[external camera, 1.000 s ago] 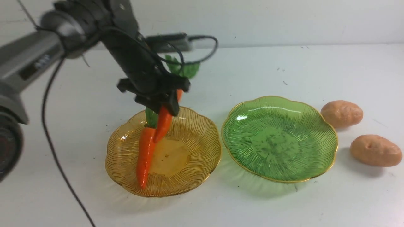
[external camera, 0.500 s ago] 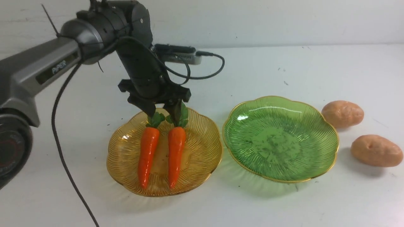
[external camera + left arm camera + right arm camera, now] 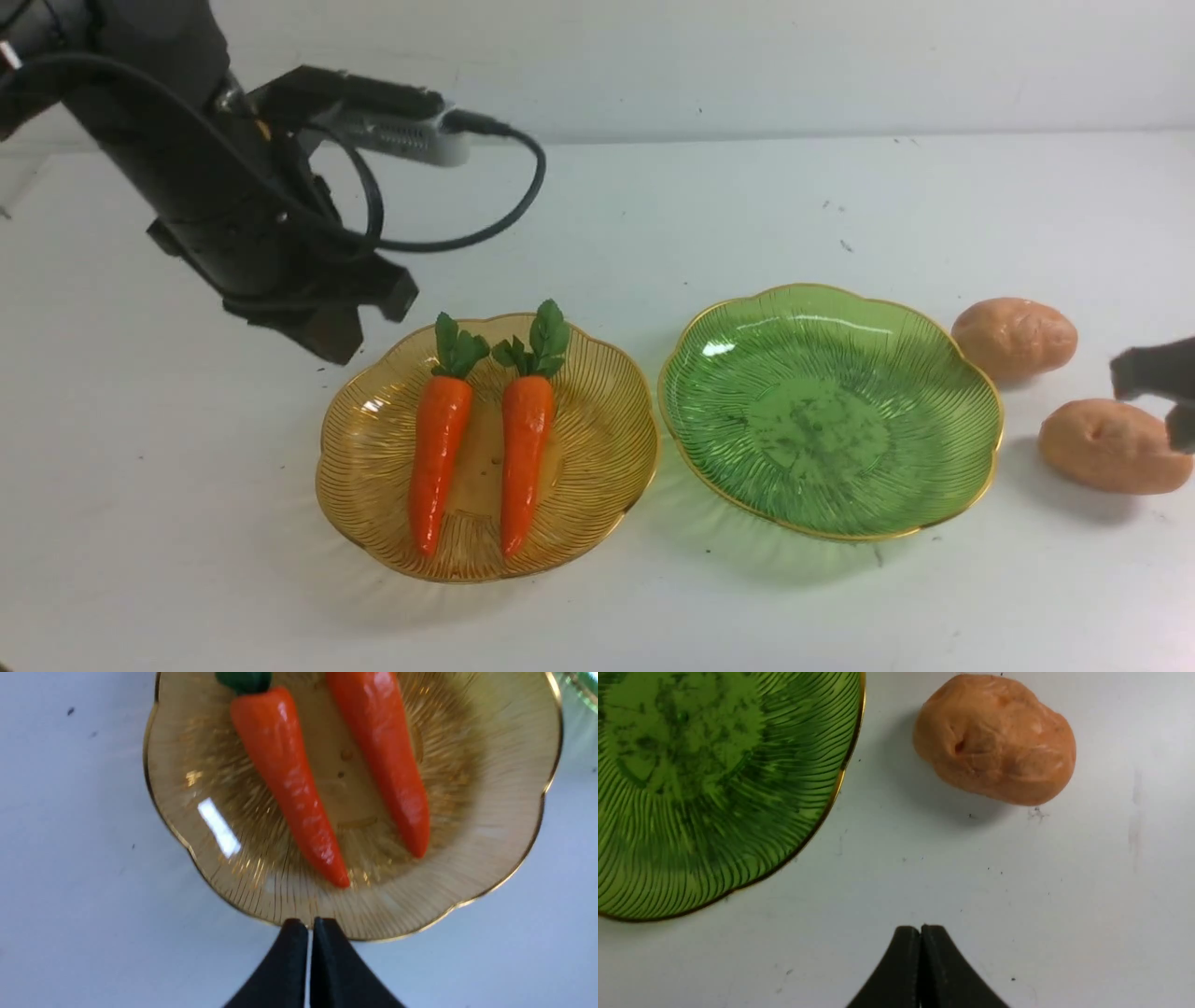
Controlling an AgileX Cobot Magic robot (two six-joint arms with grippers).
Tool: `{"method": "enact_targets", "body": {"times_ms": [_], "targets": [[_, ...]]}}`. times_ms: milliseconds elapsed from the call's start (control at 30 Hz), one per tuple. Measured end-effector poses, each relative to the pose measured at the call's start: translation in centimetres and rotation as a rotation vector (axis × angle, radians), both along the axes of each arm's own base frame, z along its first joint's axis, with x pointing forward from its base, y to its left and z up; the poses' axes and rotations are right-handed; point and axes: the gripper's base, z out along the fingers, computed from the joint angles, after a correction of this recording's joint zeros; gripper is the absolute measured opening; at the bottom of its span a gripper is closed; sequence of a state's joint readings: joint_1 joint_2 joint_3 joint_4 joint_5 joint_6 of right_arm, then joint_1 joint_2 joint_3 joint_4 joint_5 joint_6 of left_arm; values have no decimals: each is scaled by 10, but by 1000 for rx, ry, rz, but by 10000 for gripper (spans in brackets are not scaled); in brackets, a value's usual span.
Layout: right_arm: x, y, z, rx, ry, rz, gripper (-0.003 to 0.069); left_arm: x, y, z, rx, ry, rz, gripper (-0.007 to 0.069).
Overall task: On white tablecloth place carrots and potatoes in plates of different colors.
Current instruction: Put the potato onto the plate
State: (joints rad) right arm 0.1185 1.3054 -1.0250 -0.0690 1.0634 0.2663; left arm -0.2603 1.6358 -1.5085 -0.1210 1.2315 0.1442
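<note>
- Ribbed amber-yellow plastic plate [image 3: 597, 439], gold rim.
- Ribbed green plastic plate [image 3: 934, 392], gold rim.
- Glossy orange toy carrots [image 3: 439, 462], green tops.
- Tan-brown oval potatoes [image 3: 1013, 336].
- White tablecloth [image 3: 709, 215], dark specks.

Saw plain off-white wall [image 3: 840, 65] across the whole back, nearly unmarked. Met far edge of white desk [image 3: 747, 177] in one straight line. Lit brightly and evenly; noted soft, short shadows on desk top. Spotted few small dark specks toward far edge.

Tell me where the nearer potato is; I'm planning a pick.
The nearer potato lies far right in the front view, right of the green plate, in front of the other potato.
</note>
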Motion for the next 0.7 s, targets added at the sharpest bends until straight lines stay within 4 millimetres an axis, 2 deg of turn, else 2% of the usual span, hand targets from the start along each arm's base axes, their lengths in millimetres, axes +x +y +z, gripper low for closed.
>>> {"method": "enact_targets", "body": {"times_ms": [67, 133, 233, 333, 500, 600, 700], "targets": [[10, 0, -5, -12, 22, -4, -12, -5, 3, -3, 10, 10, 0, -1], [30, 0, -9, -44, 57, -4, 8, -13, 5, -10, 18, 41, -4, -1], [59, -2, -21, -135, 141, 33, 90, -14, 5, -16, 22, 64, -6, -1], [83, -5, -40, -239, 251, 114, 257, -15, 5, -18, 24, 71, -6, -1], [107, -9, -81, -358, 377, 254, 540, -15, 5, -18, 23, 71, -6, -1], [116, -10, -96, -403, 425, 340, 623, -15, 3, -18, 2, 77, -5, -1], [121, -11, -109, -435, 472, 446, 652, -16, 0, -18, -27, 80, -21, -1]]}}
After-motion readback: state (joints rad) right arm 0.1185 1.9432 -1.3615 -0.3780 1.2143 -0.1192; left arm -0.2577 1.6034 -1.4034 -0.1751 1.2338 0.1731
